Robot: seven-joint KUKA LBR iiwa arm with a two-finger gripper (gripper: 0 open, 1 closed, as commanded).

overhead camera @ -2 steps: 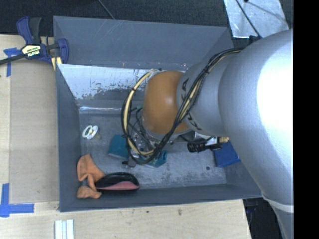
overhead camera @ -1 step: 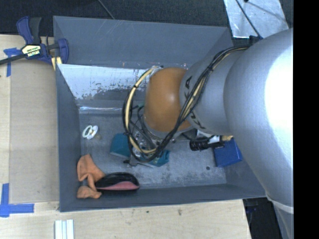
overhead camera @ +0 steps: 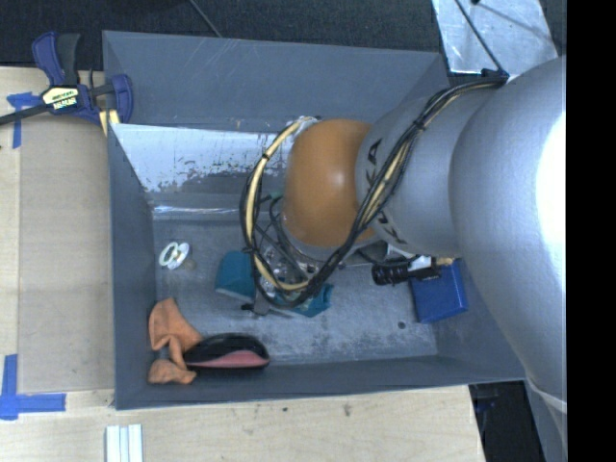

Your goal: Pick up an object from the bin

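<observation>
One teal thing lies mid-floor in the grey bin, and the end effector is down right against it. Apart or together, I can't tell. Orange cloth lower left, blue block right.

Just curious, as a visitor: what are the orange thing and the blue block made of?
Orange thing: probably soft cloth or thin rubber, matt; it lies crumpled in folds. Blue block: maybe hard plastic or foam, smooth; flat faces, straight edges.
</observation>
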